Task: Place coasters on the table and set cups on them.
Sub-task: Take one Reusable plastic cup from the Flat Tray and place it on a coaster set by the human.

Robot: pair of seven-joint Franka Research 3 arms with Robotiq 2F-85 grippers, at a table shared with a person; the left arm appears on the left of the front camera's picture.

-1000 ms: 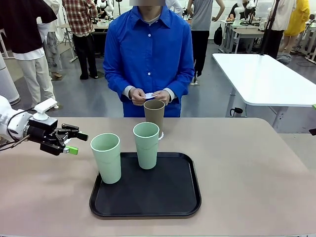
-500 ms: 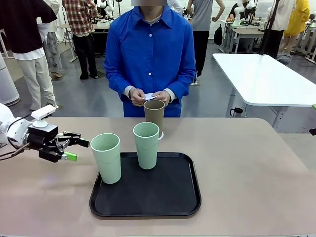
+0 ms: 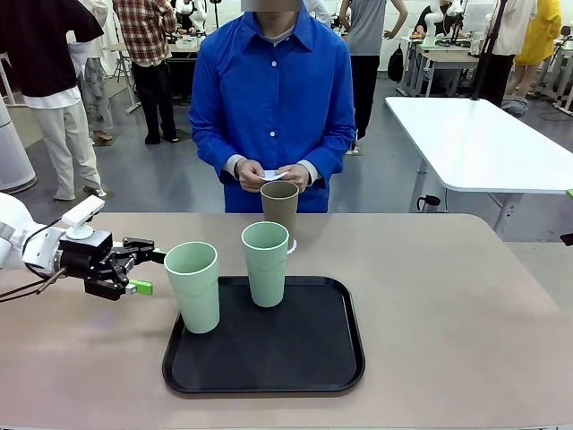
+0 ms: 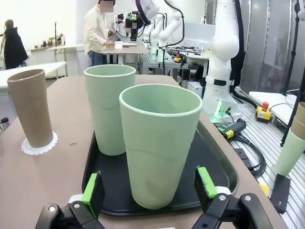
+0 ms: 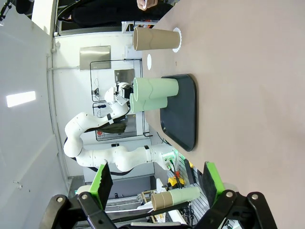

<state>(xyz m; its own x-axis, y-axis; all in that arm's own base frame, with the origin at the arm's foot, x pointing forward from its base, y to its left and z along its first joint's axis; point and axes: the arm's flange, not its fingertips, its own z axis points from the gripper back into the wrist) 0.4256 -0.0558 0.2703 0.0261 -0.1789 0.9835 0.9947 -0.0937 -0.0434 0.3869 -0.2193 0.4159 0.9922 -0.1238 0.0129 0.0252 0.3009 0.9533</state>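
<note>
- Front view: the left gripper [image 3: 149,271] hangs low over the table [image 3: 448,296], jaws wide apart and holding nothing, just beside the near mint cup [image 3: 192,288]. That cup stands at the left edge of the black tray [image 3: 295,354]. The second mint cup [image 3: 266,264] stands at the tray's far side. The brown cup [image 3: 279,211] sits on a coaster [image 3: 292,246] beyond the tray. The person's hands [image 3: 271,174] hold a white held coaster [image 3: 271,174] above it.
- Left wrist view: the near mint cup [image 4: 159,143] stands framed between the green pads [image 4: 93,193], with a gap on each side.
- Right wrist view: the right gripper [image 5: 157,181] is spread fully and empty, well apart from the cups.
</note>
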